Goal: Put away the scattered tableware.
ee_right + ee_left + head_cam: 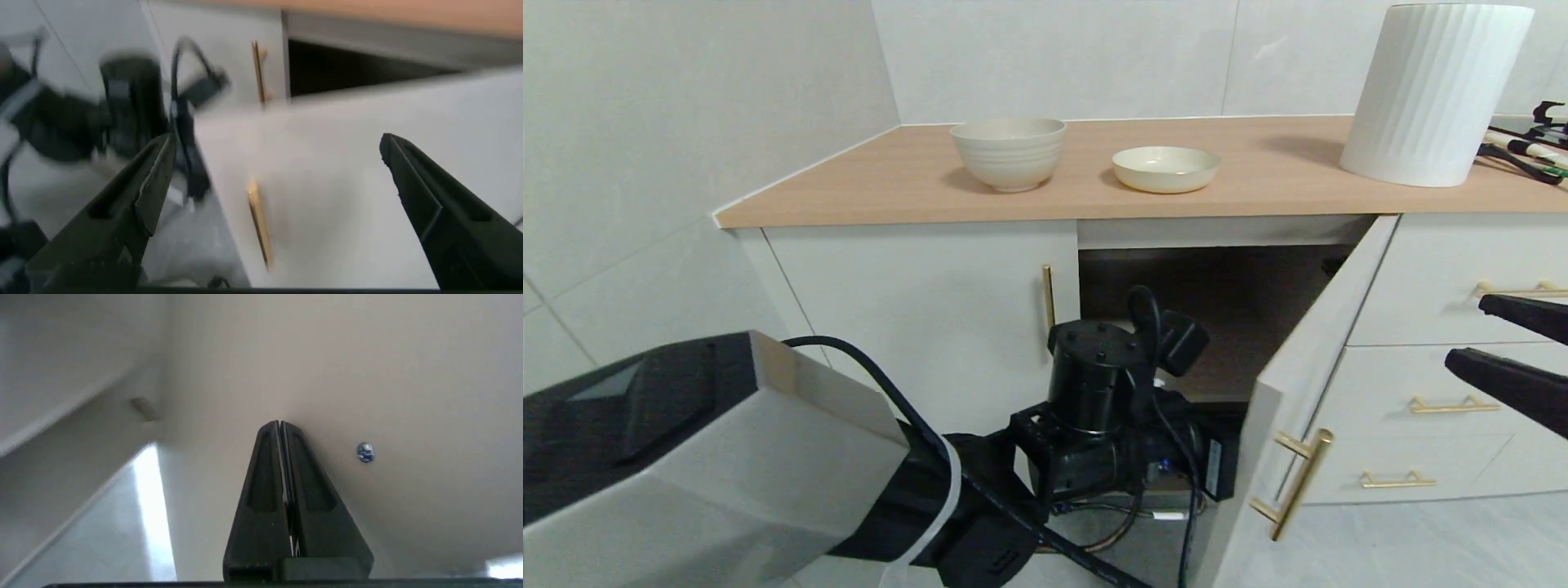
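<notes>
On the wooden countertop (1258, 175) stand a deep ribbed cream bowl (1009, 153) and, to its right, a shallow cream dish (1165, 168). Below them, my left arm's wrist (1098, 392) is low in front of the open cabinet (1217, 310). My left gripper (279, 429) is shut with nothing in it, its tips close to a plain white panel with a small screw (365, 452). My right gripper (1494, 339) is open and empty at the right, in front of the drawers. In the right wrist view it (278, 163) faces the open door (368, 188).
The cabinet door (1307, 376) with its gold handle (1294, 486) swings out to the right between the arms. A tall white ribbed container (1437, 90) stands on the counter at the right, with utensils (1531, 151) beyond it. The left door (923, 318) is closed. Drawers (1445, 359) fill the right side.
</notes>
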You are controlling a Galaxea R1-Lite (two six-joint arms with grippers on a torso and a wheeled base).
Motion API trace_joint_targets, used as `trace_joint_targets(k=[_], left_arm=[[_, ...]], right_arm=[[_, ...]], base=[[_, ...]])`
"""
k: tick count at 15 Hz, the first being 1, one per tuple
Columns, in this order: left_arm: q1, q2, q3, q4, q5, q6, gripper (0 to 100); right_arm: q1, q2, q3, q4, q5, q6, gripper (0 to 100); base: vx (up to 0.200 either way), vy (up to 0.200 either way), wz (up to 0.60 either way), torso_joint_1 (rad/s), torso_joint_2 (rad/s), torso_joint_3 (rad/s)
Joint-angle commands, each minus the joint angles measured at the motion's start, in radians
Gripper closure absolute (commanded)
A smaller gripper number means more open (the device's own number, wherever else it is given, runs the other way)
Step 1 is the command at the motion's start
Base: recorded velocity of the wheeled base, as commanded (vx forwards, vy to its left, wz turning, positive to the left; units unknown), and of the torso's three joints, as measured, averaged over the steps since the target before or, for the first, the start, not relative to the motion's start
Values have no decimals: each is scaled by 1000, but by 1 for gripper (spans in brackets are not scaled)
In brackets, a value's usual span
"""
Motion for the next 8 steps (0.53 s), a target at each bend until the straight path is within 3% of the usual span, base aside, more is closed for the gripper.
trace_joint_targets(k=[1,3,5,7,8], left_arm=[[-114,-1,-28,4,4,0,100],[-214,-13,-12,1,16,-2,100],[-215,-29,-2,-7,58,-9,100],[-154,-53,3,-8,104,-43,100],[-91,-95,43,-10,113,-55,100]], right_arm=[[1,-6,-37,0,3,22,0],[4,-30,-50,0,7,33,0],[4,-43,-50,0,7,33,0],[4,-37,-52,0,7,33,0],[4,-27,-52,0,7,33,0]], base=[[0,0,0,0,0,0],[0,0,0,0,0,0],[0,0,0,0,0,0],[0,0,0,0,0,0],[0,0,0,0,0,0]])
